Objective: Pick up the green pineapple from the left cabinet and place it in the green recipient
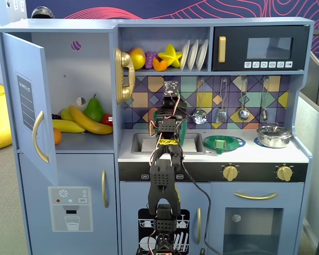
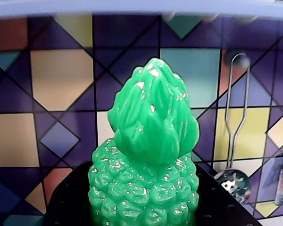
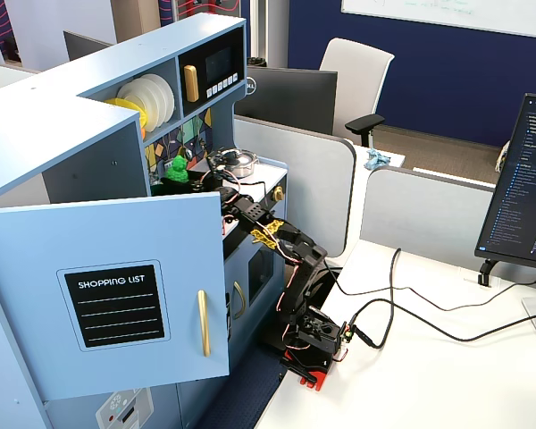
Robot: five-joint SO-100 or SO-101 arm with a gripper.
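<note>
My gripper [image 2: 146,209] is shut on the green pineapple [image 2: 148,160], which stands crown up between the black jaws in front of the tiled backsplash. In a fixed view the pineapple [image 3: 176,168] is held above the counter, under the upper shelf. In the front fixed view my wrist [image 1: 170,103] hides the pineapple. The dark green recipient [image 1: 184,127] stands in the sink area, mostly hidden behind my arm. The left cabinet [image 1: 80,79] has its door [image 1: 26,101] swung open; it also shows in the side fixed view [image 3: 116,286].
Bananas [image 1: 87,121], a dark green pear [image 1: 94,109] and an orange [image 1: 57,136] lie on the cabinet shelf. A flat green strainer dish [image 1: 223,142] and a metal pot [image 1: 274,135] sit on the counter. Utensils [image 1: 243,101] hang on the backsplash. The microwave [image 1: 260,49] is above.
</note>
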